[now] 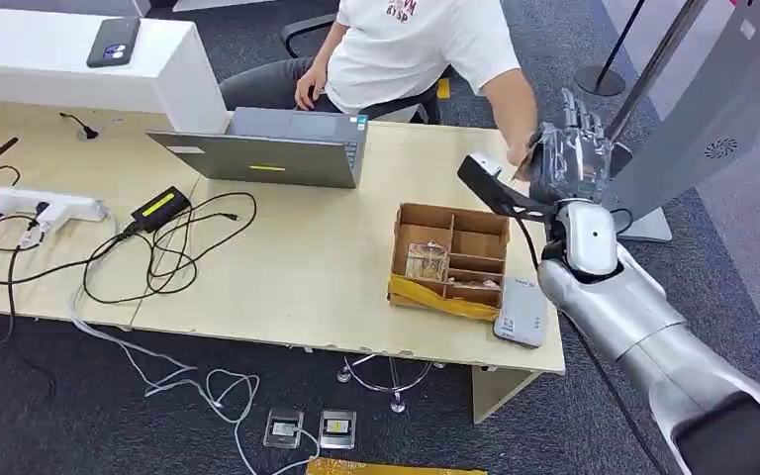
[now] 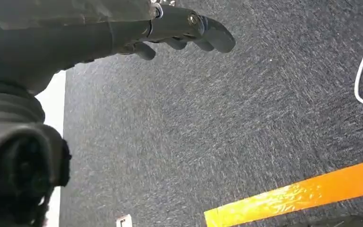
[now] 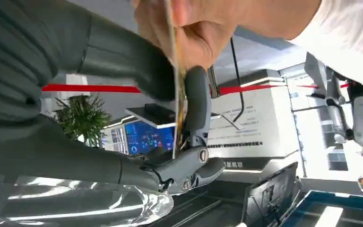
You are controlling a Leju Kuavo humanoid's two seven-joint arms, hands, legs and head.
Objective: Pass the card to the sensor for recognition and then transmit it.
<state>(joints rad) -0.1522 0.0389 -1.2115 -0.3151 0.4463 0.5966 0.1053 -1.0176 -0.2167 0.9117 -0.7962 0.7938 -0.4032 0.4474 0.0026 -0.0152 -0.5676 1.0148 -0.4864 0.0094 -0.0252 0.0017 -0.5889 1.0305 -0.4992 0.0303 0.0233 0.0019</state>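
I have the robot's right hand [image 1: 572,148] raised past the far right corner of the table [image 1: 297,277], meeting the hand [image 3: 189,33] of a seated person in a white shirt. The wrist view shows the card [image 3: 177,94] edge-on, pinched between my thumb [image 3: 123,61] and a finger [image 3: 196,104] while the person's fingers grip its other end, so both of us have hold of it. The left hand [image 2: 179,30] hangs over the carpet, fingers extended with nothing in them. On the table near the right arm lie a compartmented cardboard box [image 1: 450,259] and, just beside it at the table edge, a flat white reader [image 1: 522,312]. I judge this to be the handover, the scan seemingly done. Next I must loosen my pinch only once the person's grip is firm.
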